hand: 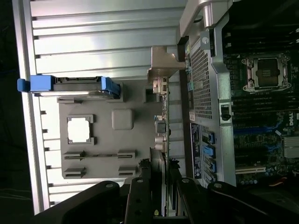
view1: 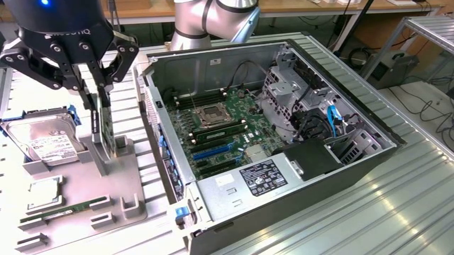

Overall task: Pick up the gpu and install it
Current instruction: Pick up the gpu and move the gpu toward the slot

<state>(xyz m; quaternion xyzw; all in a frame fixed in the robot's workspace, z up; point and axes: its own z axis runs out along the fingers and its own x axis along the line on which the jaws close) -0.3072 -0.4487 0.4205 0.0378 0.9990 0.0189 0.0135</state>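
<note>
My tool (view1: 99, 109) pinches the gpu (view1: 105, 141), upright in the grey holder (view1: 120, 186). I should pull straight up, as its lower edge seems seated there.

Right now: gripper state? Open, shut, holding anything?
Gripper: shut on the thin black gpu with silver bracket, which stands upright at the grey parts holder.

Silver-grey jointed arm (view1: 202, 21) with black linkage jaws and blue light (view1: 44, 2).
</note>
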